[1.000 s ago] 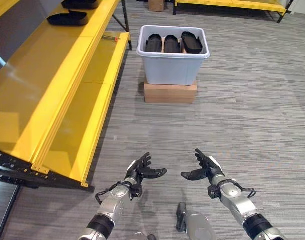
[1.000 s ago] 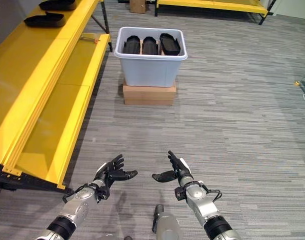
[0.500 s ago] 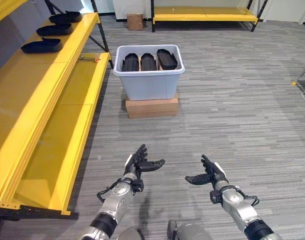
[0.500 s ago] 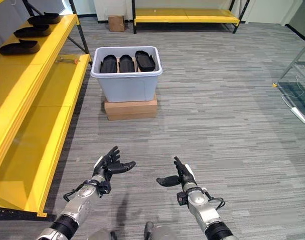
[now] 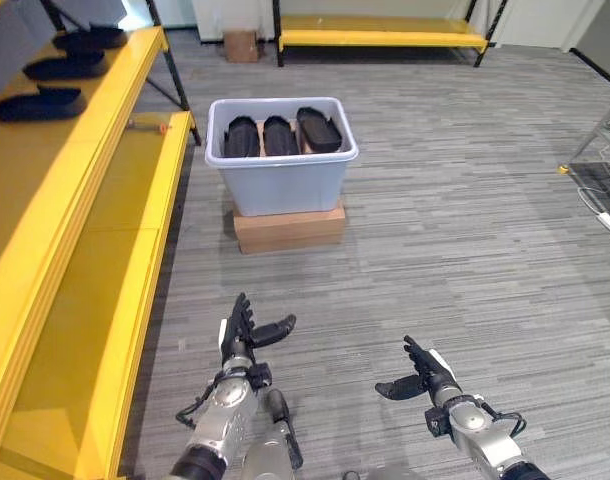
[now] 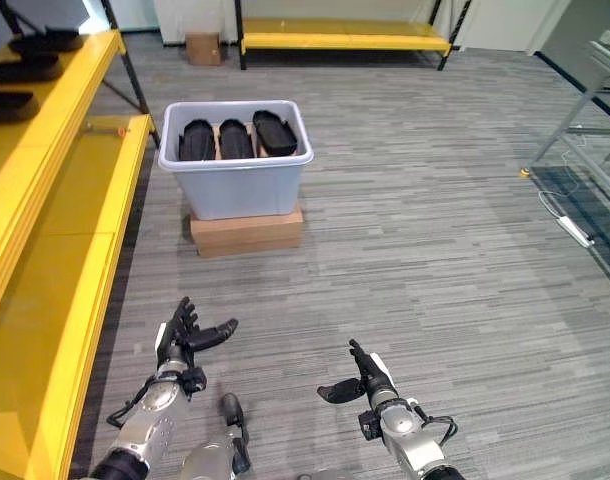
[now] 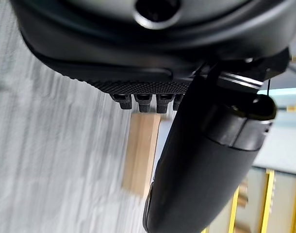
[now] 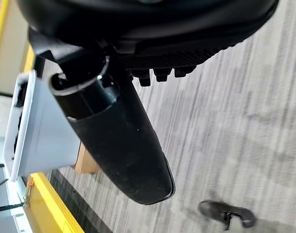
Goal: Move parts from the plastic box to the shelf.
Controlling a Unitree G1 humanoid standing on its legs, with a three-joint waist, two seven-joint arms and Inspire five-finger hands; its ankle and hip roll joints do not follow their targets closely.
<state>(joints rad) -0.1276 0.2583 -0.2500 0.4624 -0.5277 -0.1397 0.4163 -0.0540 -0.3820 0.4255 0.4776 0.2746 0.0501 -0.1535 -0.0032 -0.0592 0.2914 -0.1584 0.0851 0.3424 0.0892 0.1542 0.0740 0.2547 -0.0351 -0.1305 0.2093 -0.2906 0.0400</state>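
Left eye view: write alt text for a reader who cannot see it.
Both robot hands, left and right, hang open and empty over grey carpet. Ahead, a plastic box holding three black parts sits on a cardboard box, beside a yellow shelf carrying more.

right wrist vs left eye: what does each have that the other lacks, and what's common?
Right wrist adds: nothing. Left eye adds: three black parts on the yellow shelf, three more inside the plastic box. Shared: right hand, open; plastic box; cardboard box under it; shelf; the robot's dark foot on the floor.
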